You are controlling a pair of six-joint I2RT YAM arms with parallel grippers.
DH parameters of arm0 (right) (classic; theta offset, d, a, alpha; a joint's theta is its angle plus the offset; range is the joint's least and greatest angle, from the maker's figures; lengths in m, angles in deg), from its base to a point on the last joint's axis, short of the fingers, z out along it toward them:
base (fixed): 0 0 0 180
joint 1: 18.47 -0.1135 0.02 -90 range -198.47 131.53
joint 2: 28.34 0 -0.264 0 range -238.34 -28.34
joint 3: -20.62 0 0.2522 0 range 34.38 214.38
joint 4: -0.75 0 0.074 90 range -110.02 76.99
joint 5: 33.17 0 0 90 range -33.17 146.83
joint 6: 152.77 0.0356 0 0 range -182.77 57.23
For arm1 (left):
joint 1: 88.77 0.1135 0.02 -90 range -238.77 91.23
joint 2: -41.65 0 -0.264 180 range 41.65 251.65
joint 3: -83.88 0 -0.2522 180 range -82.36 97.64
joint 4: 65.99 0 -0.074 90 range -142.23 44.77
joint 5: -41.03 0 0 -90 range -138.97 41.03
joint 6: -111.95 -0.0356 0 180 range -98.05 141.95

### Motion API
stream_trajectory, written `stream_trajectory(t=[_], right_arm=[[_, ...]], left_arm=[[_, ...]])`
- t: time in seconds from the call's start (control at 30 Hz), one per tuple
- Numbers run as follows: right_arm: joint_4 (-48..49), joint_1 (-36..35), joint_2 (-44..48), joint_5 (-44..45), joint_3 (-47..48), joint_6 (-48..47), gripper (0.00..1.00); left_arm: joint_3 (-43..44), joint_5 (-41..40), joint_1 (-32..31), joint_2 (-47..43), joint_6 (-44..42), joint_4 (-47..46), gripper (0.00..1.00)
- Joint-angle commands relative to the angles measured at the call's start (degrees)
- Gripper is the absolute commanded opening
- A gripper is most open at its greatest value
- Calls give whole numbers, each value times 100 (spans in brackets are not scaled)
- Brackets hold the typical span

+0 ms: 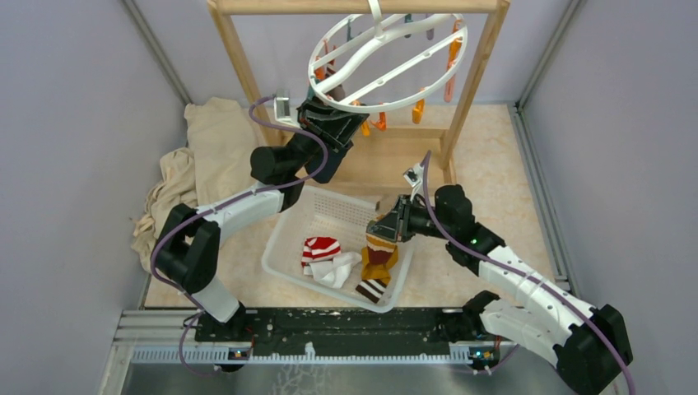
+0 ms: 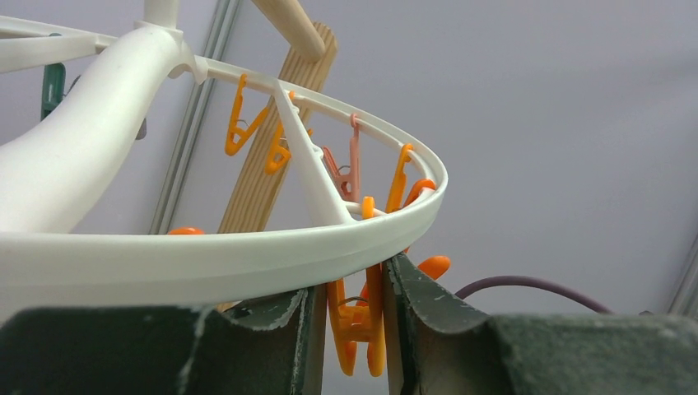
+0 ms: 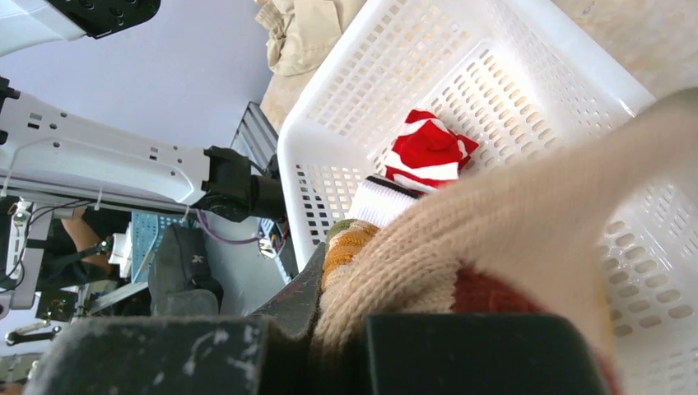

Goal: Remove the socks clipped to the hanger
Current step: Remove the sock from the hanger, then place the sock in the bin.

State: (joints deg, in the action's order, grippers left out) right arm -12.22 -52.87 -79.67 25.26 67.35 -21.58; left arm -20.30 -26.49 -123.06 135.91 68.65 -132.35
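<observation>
The white round hanger [image 1: 387, 62] hangs tilted from the wooden frame, with orange clips along its rim. My left gripper [image 1: 333, 123] reaches up under its near-left rim. In the left wrist view my left gripper [image 2: 354, 284] is shut on an orange clip [image 2: 362, 317] just below the ring [image 2: 206, 263]. My right gripper [image 1: 388, 229] hovers over the basket, shut on a beige, brown and mustard knit sock [image 1: 379, 253] that dangles into it; the sock [image 3: 494, 222] fills the right wrist view at my right gripper [image 3: 354, 325]. A red-white striped sock [image 1: 320, 248] and a white sock [image 1: 337, 270] lie in the basket.
The white perforated basket [image 1: 284, 247] sits on the table between the arms. The wooden frame [image 1: 239, 58] stands at the back, its posts beside the hanger. A crumpled beige cloth [image 1: 206, 156] lies at the left wall. Grey walls close in on both sides.
</observation>
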Motion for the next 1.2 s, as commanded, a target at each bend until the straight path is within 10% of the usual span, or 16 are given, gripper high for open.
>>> stream_trajectory(t=[0.0,0.77,1.17], right_arm=[[174,-93,110,-99,158,-54,0],[-1428,-2141,-530,1390,1509,-954,0],[-1341,-2239,-1040,2539,1345,-1191,0]], left_arm=[[79,-82,25,-210,-90,36,18],[923,-590,-552,-1377,-2931,5720,25],[1754,-1061,-1153,-1226,-3523,7091,32]])
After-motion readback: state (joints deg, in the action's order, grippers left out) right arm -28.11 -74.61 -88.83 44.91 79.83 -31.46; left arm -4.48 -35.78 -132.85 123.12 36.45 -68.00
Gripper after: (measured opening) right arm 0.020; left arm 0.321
